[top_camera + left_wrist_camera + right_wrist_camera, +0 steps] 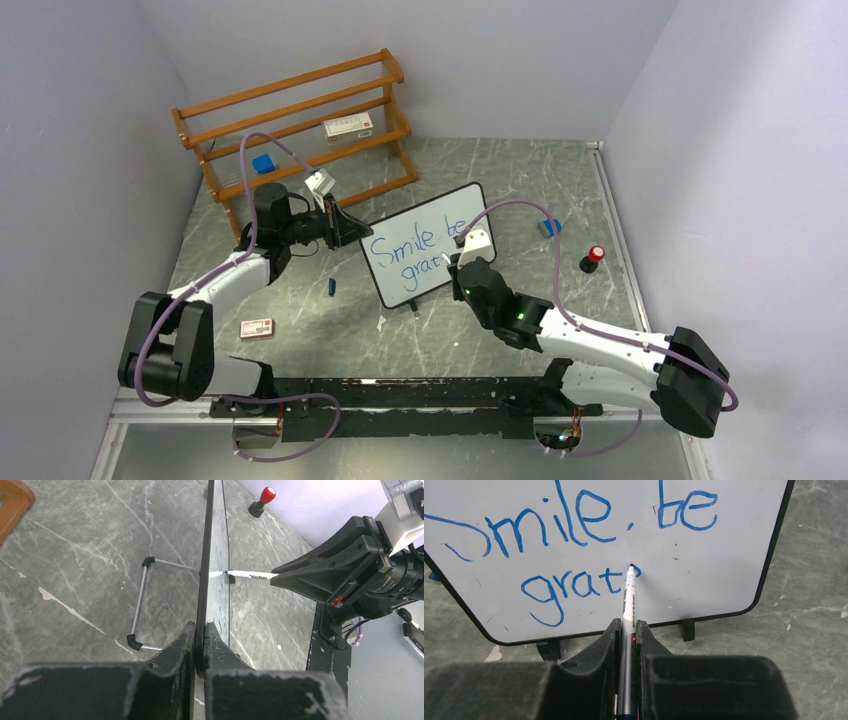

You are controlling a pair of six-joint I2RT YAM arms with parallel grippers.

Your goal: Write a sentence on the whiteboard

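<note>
The whiteboard (425, 245) stands tilted on the table, black-framed with short black feet. Its sentence (574, 545) in blue marker reads "Smile. be" over "grat" and the start of one more letter. My left gripper (200, 630) is shut on the whiteboard's (220, 555) left edge, seen edge-on. My right gripper (626, 625) is shut on a white marker (628, 600); its tip touches the board at the end of "grat". From above, the right gripper (458, 262) sits at the board's lower right and the left gripper (362, 232) at its left edge.
A wooden rack (300, 125) stands at the back left with a small box (348, 127) and a blue block (263, 163). A blue cap (332, 287) and a small box (257, 328) lie left of the board. A red-topped knob (592, 259) and a blue object (549, 227) lie to the right.
</note>
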